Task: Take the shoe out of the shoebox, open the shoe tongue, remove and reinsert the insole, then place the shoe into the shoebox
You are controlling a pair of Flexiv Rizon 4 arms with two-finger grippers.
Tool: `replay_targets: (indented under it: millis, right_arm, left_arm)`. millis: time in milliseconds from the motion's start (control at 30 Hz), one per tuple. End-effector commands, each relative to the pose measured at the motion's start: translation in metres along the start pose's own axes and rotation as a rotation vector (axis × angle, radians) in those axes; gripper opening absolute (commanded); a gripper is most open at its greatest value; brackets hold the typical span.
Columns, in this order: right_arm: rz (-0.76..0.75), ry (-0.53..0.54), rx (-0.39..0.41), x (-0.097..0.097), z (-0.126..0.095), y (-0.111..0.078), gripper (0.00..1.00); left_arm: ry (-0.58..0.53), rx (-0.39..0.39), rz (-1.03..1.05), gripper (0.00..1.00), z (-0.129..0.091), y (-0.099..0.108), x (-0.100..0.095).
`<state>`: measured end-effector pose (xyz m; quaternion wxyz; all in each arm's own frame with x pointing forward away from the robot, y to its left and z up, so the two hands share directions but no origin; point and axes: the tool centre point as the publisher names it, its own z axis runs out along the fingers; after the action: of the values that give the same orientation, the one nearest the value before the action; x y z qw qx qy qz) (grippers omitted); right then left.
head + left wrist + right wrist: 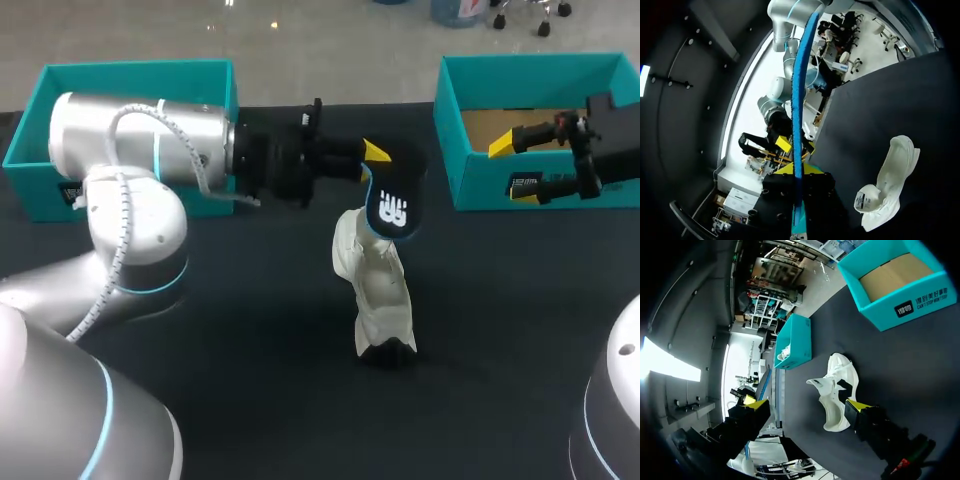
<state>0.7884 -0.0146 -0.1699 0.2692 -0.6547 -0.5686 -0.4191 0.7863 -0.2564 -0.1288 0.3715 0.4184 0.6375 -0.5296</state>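
Observation:
A white shoe (378, 295) lies on the black table near the middle, under my left gripper (372, 160). That gripper is shut on a dark insole (392, 205) with a blue edge and a white logo, which hangs above the shoe. In the left wrist view the insole (799, 100) shows edge-on as a blue strip running out from between the fingers of the left gripper (797, 170), with the shoe (890, 185) off to one side on the table. My right gripper (515, 168) stands open and holds nothing, in front of the right teal shoebox (470, 185). From the right wrist, the shoe (837, 390) lies ahead of the right gripper (806, 404).
A second teal box (130, 75) stands at the back left, behind my left arm; in the right wrist view this box (795, 342) holds something white. The right shoebox (900, 285) has a brown cardboard floor.

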Motion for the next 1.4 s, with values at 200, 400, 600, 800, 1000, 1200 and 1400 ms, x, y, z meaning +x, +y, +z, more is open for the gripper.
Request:
replay_targets:
  millis: [200,400,600,800,1000,1200,1400]
  right_arm:
    - [0.019,-0.017,-0.006,-0.009,-0.007,-0.008,1.00]
    - [0.058,-0.078,0.004,-0.025,-0.024,-0.028,1.00]
    - [0.044,-0.084,0.015,-0.030,-0.038,-0.041,1.00]
    - [0.030,-0.101,0.093,-0.027,-0.043,-0.058,1.00]
    - [0.047,-0.112,0.088,-0.030,-0.050,-0.068,1.00]
    - [0.060,-0.109,0.082,-0.032,-0.049,-0.070,1.00]
    - [0.060,-0.109,0.082,-0.032,-0.049,-0.070,1.00]
  left_arm:
    - [-0.001,-0.015,-0.064,0.00,-0.018,-0.012,0.004]
    - [-0.016,-0.006,-0.088,0.00,-0.019,-0.013,0.007]
    - [-0.033,-0.014,-0.112,0.00,-0.019,-0.009,0.008]
    - [-0.031,-0.010,-0.123,0.00,-0.017,-0.007,0.008]
    - [-0.038,-0.009,-0.137,0.00,-0.018,-0.005,0.007]
    - [-0.048,0.016,-0.189,0.00,-0.018,-0.007,0.009]
    - [-0.091,0.105,-0.344,0.00,-0.019,-0.018,0.016]
